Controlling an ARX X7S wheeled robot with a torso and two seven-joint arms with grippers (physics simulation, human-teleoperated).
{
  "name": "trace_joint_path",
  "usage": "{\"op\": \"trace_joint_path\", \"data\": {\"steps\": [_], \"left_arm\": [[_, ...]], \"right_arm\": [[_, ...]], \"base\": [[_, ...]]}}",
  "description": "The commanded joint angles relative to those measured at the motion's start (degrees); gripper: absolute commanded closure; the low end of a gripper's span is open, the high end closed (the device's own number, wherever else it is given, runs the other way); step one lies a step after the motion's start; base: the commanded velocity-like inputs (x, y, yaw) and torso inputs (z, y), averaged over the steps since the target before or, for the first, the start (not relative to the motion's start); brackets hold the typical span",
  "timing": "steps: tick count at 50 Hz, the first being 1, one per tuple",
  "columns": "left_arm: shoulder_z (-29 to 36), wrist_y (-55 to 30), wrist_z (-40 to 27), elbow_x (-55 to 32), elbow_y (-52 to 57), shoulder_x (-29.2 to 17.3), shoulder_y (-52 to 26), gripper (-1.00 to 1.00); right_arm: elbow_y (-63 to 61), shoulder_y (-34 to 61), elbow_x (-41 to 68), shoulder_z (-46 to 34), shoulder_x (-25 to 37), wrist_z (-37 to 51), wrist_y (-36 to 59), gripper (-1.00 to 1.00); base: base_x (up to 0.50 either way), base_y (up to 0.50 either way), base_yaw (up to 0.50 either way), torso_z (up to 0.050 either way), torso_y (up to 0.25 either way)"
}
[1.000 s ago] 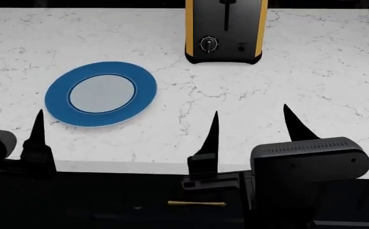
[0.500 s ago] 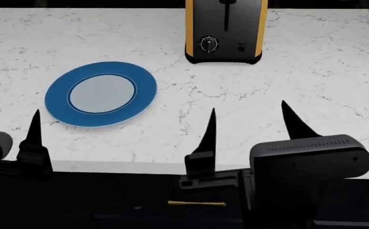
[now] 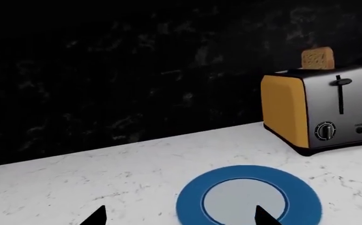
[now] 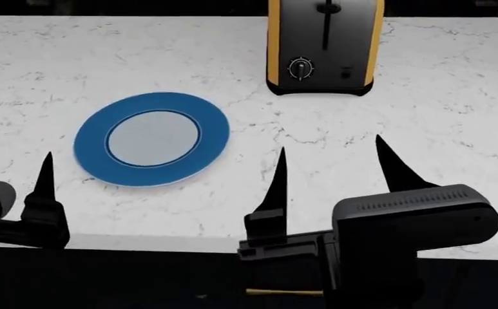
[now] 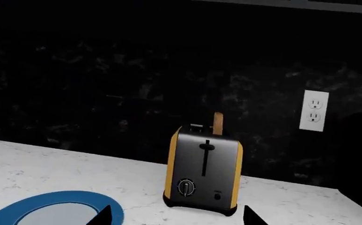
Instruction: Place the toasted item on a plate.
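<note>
Toaster (image 4: pixel 325 45) bears no legible writing, seemingly.

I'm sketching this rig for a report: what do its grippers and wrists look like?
Both grippers are matte black. The right gripper has two slim, blade-like fingers tapering to sharp points, mounted on a blocky black base, beside a rounded dark-grey wrist housing with a dotted vent strip. The left gripper shows one similar pointed finger. No markings or cables visible.

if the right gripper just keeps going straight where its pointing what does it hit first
Probably the toaster: in the right wrist view it sits centred between the open right gripper fingers, with only bare counter before it. The toast sticks up higher, likely above that line; depth is uncertain.
</note>
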Motion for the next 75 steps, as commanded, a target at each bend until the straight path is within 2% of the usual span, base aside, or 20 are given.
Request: {"op": "trace_joint_path", "data": {"steps": [1,12,13,27,75], "left_arm": [[0.2,-0.4,-0.2,-0.3,0.1,-0.2,0.1,-1.00],[0.2,-0.3,-0.4,-0.5,0.1,-0.3,0.1,-1.00],[-0.5,-3.8,-0.1,-1.0,0.7,-1.4,-3.9,-1.00],[-4.0,-10.6,0.1,-3.5,2.8,-2.6,-10.2,-1.00],[-5.0,-11.1,-0.7,-4.2,5.3,-4.0,-8.3,-1.00]], "right_arm": [[-0.1,0.3,0.7,0.3,0.0,0.3,-0.3,-1.00],[-0.1,0.4,1.0,0.1,0.2,0.6,-0.4,-1.00],[-1.8,4.3,2.7,0.8,0.7,-0.2,3.0,-1.00],[-5.0,9.5,5.3,2.6,1.4,0.0,9.0,-1.00],[-8.9,10.0,8.4,4.4,2.6,2.0,12.0,-1.00]], "base": [[0.14,0.00,0.00,0.000,0.000],[0.14,0.00,0.00,0.000,0.000],[0.29,0.00,0.00,0.000,0.000],[0.30,0.00,0.00,0.000,0.000],[0.30,0.00,0.00,0.000,0.000]]}}
